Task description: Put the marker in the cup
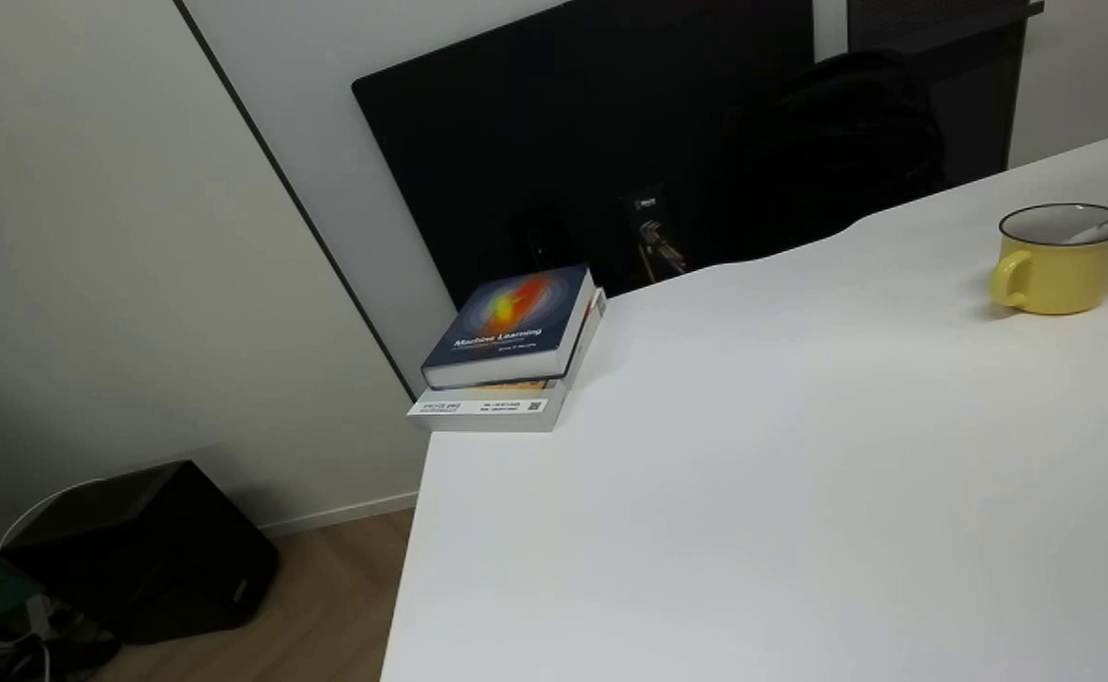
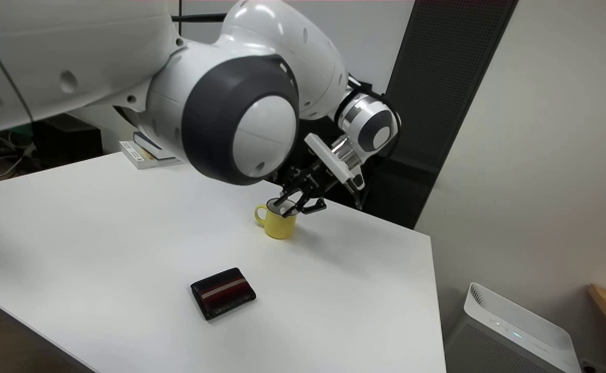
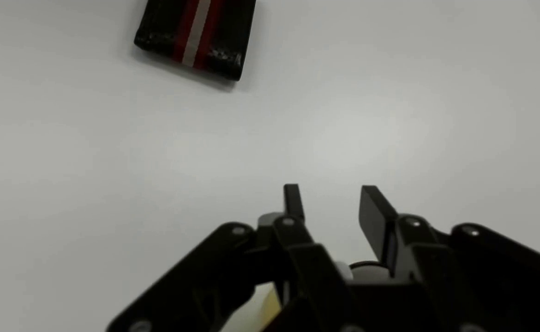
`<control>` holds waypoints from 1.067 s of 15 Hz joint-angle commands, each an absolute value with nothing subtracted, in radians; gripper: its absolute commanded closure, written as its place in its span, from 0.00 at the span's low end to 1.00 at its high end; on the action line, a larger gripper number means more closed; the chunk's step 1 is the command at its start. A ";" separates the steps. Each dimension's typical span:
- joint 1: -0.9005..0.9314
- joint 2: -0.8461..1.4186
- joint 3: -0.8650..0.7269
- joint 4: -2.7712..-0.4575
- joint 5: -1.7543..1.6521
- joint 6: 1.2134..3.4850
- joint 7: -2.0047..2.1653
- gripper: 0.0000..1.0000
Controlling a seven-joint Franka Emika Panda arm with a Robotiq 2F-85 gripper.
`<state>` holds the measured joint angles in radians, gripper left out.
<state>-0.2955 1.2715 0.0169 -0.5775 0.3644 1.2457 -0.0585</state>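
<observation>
The yellow cup (image 1: pixel 1058 281) stands upright on the table, and it also shows in an exterior view (image 2: pixel 279 227). The white marker (image 1: pixel 1100 229) leans in the cup, one end inside and the other over the rim towards the right edge. Its dark blue end is not visible. My gripper (image 2: pixel 282 208) is over the cup's mouth. In the wrist view the gripper (image 3: pixel 330 188) has its fingers apart with nothing seen between the tips. There, part of the cup's rim and pale inside (image 3: pixel 369 273) shows below them; the rest is hidden by the gripper.
A black wallet with a red and white stripe (image 2: pixel 224 293) lies on the white table (image 2: pixel 344 311), also seen in the wrist view (image 3: pixel 196 34). Stacked books (image 1: pixel 511 332) lie at a table corner. A dark screen (image 1: pixel 592 142) stands behind the table.
</observation>
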 commanded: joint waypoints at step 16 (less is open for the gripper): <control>-0.132 1.103 -0.082 -0.532 0.056 1.317 -0.286 0.00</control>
